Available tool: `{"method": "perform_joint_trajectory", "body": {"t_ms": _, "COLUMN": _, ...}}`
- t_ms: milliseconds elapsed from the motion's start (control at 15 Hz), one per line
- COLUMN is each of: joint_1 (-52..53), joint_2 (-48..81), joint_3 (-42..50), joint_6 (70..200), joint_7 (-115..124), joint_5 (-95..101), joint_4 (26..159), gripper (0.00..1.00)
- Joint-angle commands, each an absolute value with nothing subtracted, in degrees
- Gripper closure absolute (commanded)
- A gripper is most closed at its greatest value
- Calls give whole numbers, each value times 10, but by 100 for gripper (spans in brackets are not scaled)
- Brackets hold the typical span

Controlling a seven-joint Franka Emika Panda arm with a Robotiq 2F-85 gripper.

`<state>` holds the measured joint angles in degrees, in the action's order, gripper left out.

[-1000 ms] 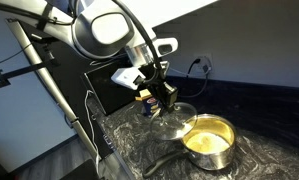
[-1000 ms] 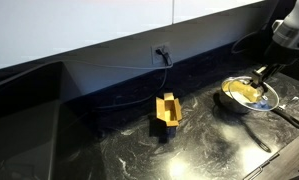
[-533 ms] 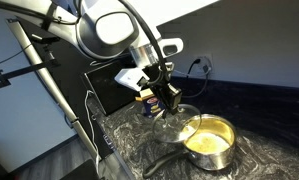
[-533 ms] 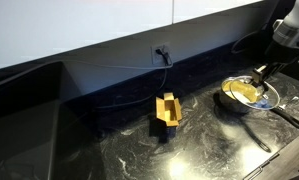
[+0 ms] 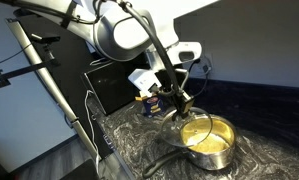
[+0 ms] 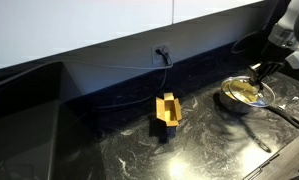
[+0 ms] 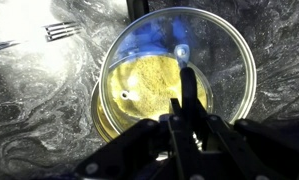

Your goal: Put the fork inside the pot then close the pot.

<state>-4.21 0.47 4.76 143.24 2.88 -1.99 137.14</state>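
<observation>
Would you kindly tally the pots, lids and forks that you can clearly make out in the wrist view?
Pot: 1
Glass lid: 1
Fork: 1
Total: 3

In the wrist view the tool covers the knob of the lid, so its grip there is probably closed. Behind the tool, the pot's near rim is hidden. Up-left of the tool, the fork's tines and part of its handle show.
</observation>
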Motion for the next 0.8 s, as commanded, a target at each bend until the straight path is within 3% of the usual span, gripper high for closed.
{"method": "perform_joint_trajectory", "body": {"t_ms": 0, "joint_1": -46, "joint_2": 24, "joint_3": 49, "joint_6": 1418, "joint_7": 47, "joint_5": -48, "joint_4": 1330, "gripper": 96}}
{"method": "perform_joint_trajectory", "body": {"t_ms": 733, "joint_1": -50, "joint_2": 101, "joint_3": 63, "joint_6": 1425, "joint_7": 131, "joint_5": -44, "joint_4": 1260, "gripper": 96}}
